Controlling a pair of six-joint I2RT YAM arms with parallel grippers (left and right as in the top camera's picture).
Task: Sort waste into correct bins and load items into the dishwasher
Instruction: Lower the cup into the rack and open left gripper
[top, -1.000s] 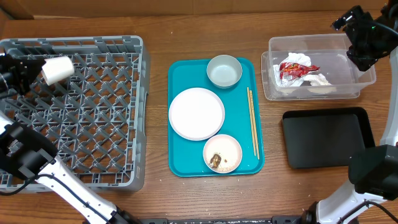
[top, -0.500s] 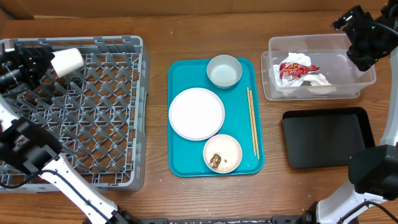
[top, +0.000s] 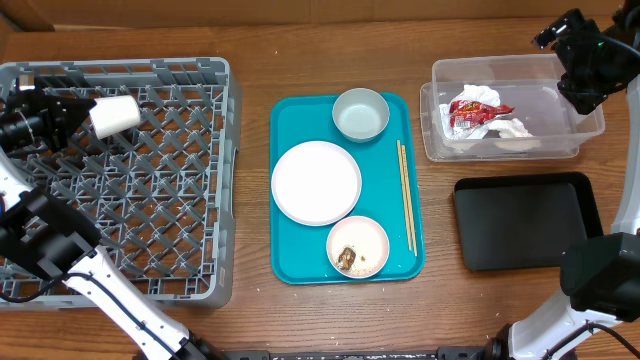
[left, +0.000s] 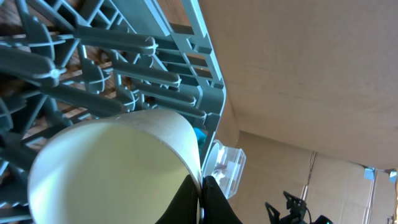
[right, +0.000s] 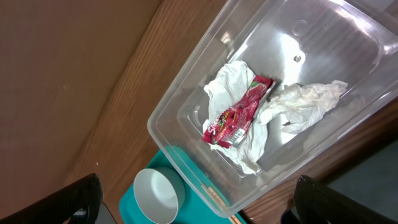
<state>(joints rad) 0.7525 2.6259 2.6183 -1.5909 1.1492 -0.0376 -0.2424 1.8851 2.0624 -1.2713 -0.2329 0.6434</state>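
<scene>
My left gripper (left: 200, 186) is shut on the rim of the small white cup (top: 115, 115) (left: 118, 168), holding it tilted over the back left of the grey dish rack (top: 150, 200). On the teal tray lie the white plate (top: 316, 182), an empty bowl (top: 360, 114), a bowl (top: 358, 246) with a brown lump (top: 346, 258), and the chopsticks (top: 406, 210). My right gripper (top: 585, 75) (right: 198, 183) hangs open over the clear tub (top: 515, 150), which holds the red wrapper (right: 239, 112) and white tissue (right: 305, 102).
The shallow black tray (top: 525, 220) sits in front of the clear tub at the right. The teal serving tray (top: 290, 260) fills the middle of the wooden table. A cardboard wall stands along the back edge.
My left gripper has carried the cup a little to the right over the rack, turning it. The right arm and everything on the teal tray stay put.
</scene>
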